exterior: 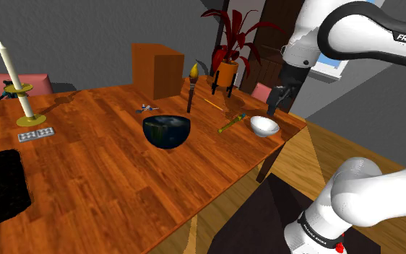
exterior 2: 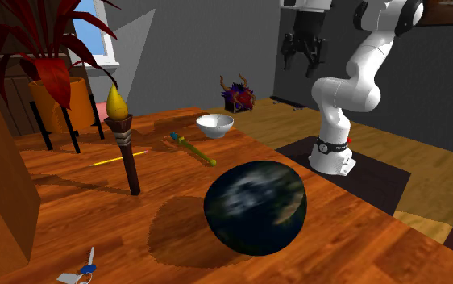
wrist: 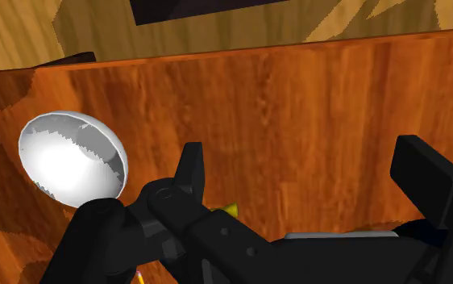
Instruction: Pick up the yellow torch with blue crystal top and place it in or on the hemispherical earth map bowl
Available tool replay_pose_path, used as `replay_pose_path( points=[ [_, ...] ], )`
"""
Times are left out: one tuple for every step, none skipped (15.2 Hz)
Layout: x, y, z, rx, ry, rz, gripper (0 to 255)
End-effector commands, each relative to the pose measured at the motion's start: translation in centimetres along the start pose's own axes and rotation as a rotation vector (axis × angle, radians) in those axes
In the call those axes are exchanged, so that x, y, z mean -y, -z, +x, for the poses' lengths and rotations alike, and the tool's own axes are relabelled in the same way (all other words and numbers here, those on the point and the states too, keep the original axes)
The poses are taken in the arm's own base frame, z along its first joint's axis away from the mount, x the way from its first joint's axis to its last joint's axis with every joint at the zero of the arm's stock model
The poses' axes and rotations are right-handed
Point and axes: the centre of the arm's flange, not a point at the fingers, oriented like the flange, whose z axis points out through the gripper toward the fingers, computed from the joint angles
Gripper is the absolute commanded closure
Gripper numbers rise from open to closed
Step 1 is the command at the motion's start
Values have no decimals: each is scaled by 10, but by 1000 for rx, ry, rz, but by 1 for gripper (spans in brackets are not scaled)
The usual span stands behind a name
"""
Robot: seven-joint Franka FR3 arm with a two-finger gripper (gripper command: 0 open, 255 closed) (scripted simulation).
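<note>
**A:** How do the fingers (wrist: 191, 169) stand?

**B:** Released. They are two black, blocky fingers spread wide, with bare wood grain between them and nothing clasped. The gripper (exterior: 276, 104) hangs above a corner of the bench (exterior: 108, 173).

**A:** What lies nearest?

**B:** A smooth, round white bowl (wrist: 72, 157), just beside one finger. In the shoulder view it sits at the gripper's seven o'clock.

**A:** And the torch?

**B:** The yellow torch (exterior: 228, 125) is a thin stick with a blue tip. It lies flat on the bench at the white bowl's nine o'clock and the earth bowl's (exterior: 168, 130) three o'clock, between the two.

**A:** How does the earth bowl look?

**B:** It is a dark hemisphere, blue with mottled cloud and land, and its rim faces up.

**A:** Counts?

**B:** There are two bowls and two torches. The second is a dark-shafted standing torch (exterior: 192, 86) with a yellow flame, at the earth bowl's one o'clock. There is also one yellow pencil (exterior: 212, 103) and one white candle (exterior: 12, 72) on a yellowish holder, far off at nine o'clock.
</note>
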Motion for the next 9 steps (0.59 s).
replay_pose_path(
  points=[
    [0,0,0,0,0,0,0],
    [1,-7,11,2,-41,2,0],
    [1,-15,22,3,-83,4,0],
    [1,-22,33,5,-124,6,0],
    [1,-30,45,7,-165,8,0],
    [0,-37,56,9,-207,10,0],
    [-2,-45,67,10,-248,12,0],
    [-4,-52,78,12,-289,15,0],
    [-6,-60,88,14,-330,17,0]
  ],
)
